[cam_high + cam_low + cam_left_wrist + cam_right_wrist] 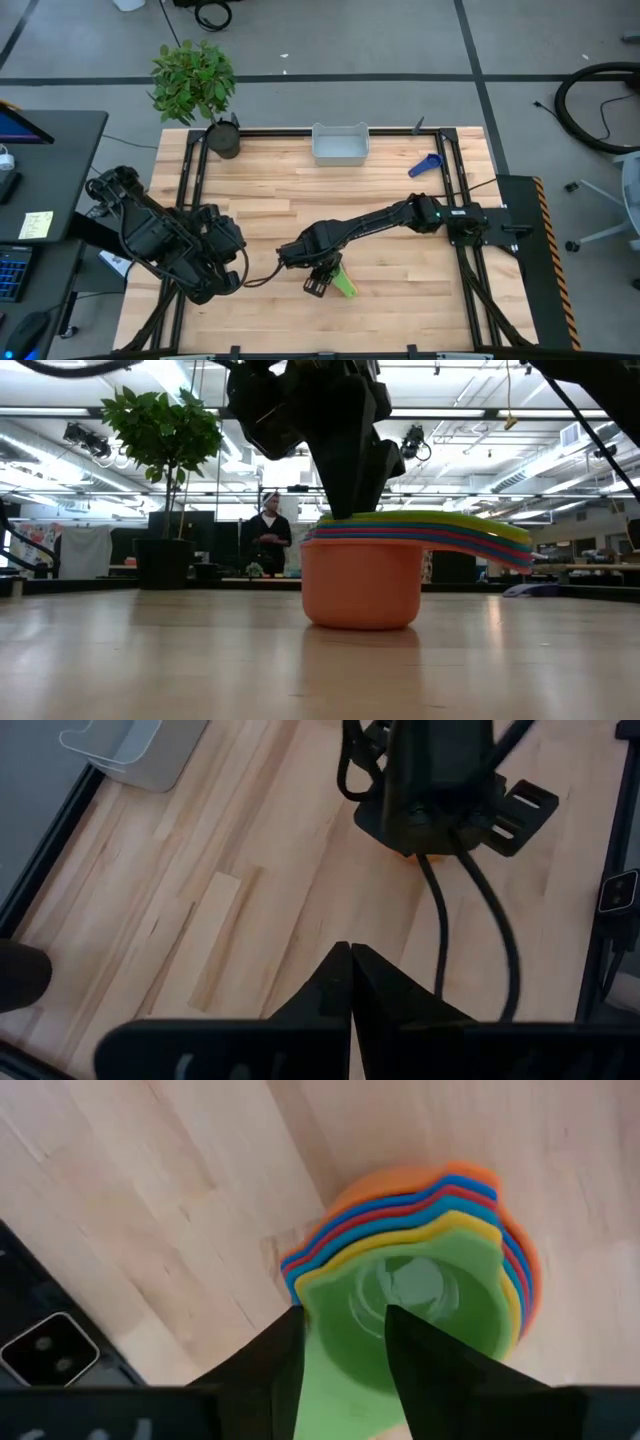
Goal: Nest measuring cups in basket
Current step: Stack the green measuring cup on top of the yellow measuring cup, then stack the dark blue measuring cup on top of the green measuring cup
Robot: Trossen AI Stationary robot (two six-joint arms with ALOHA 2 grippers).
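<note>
A stack of nested measuring cups point(343, 283) stands on the table near its near edge: orange outermost point(360, 585), then dark blue, red, lighter blue, yellow, and green innermost point(400, 1295). Their handles point(480, 535) fan toward the right in the low view. My right gripper point(343, 1350) is over the stack, at the green cup's rim. One blue cup point(425, 165) lies alone by the right rail. The pale basket point(340, 143) sits at the far edge. My left gripper point(350, 960) is shut, holds nothing, and waits left of the stack point(238, 265). My right gripper comes from above, pointing down, with one finger point(275, 1370) over the inside of the green cup's bowl and the other outside its rim, by the handle. The fingers lie across the rim. The stack stands upright with the orange cup's bottom on the table.
A dark plant pot point(224, 138) with a leafy plant stands at the far left corner. Black frame rails point(455, 190) run along the table's sides. Bare wood lies between the stack and the basket point(120, 750). A person point(268, 540) stands far behind the table.
</note>
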